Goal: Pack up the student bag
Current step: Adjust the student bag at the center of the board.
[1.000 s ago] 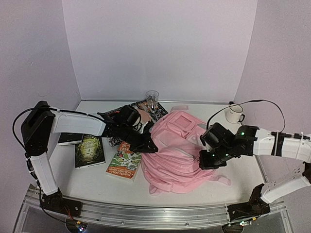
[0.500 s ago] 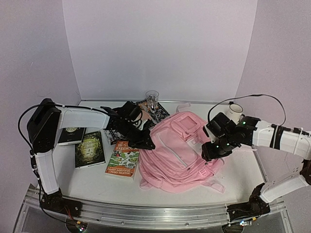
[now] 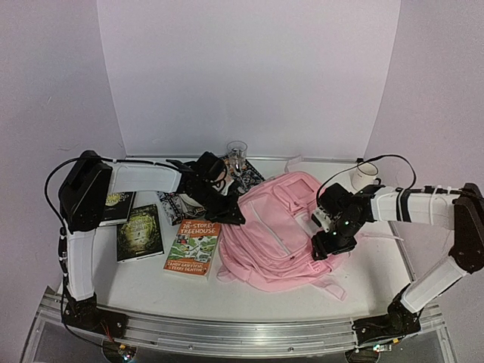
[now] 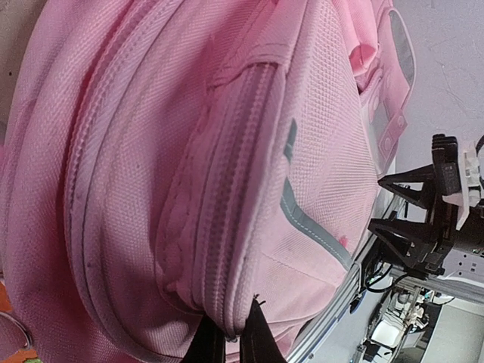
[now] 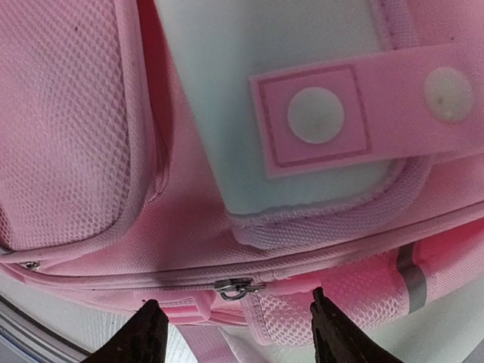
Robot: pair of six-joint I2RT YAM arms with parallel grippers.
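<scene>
A large soft pink fabric backpack (image 3: 276, 234) lies flat in the middle of a white table (image 3: 378, 265), between the two robot arms.

The left gripper (image 3: 233, 215) reaches in from the left. Its fingers are pressed together, pinching the zipped seam at the bag's left edge. The left wrist view shows the fabric ridge caught between the dark fingertips (image 4: 227, 344).

The right gripper (image 3: 327, 243) sits low against the bag's right side. A second ago it was shut; now its fingers (image 5: 147, 336) are spread wide and hold nothing. A small metal zip pull (image 5: 234, 286) lies just ahead of the gap between them. Over the same second the bag has shifted a little toward the back of the table.

An orange paperback book (image 3: 193, 246) and a dark green book (image 3: 140, 233) lie on the table to the bag's left. A white mug (image 3: 365, 175) stands at the back right.

The release probably means the right arm is about to take a fresh hold, likely on the zip pull. Nothing looks packed yet.
</scene>
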